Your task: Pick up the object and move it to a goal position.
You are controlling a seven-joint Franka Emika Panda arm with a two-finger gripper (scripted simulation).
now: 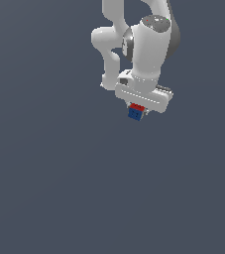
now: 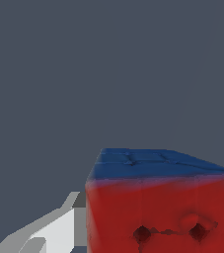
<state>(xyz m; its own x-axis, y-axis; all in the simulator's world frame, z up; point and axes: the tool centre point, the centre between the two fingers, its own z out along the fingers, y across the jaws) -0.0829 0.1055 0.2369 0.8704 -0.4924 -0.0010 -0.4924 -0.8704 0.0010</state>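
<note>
The red-and-blue block (image 1: 135, 112) sits directly under my claw (image 1: 136, 111), tucked up between the fingers with nothing beneath it but plain grey ground, so I judge I am carrying it clamped. In the wrist view one white finger (image 2: 59, 230) presses against the block's (image 2: 158, 207) red face, its blue face beyond. No goal marker shows, so I cannot tell which way to carry it.

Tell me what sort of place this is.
Most likely a bare simulated test scene, not a real room: a flat, featureless grey surface fills both views, and the only things present are the smooth white arm's pincer and the small red-and-blue cube beneath it.
</note>
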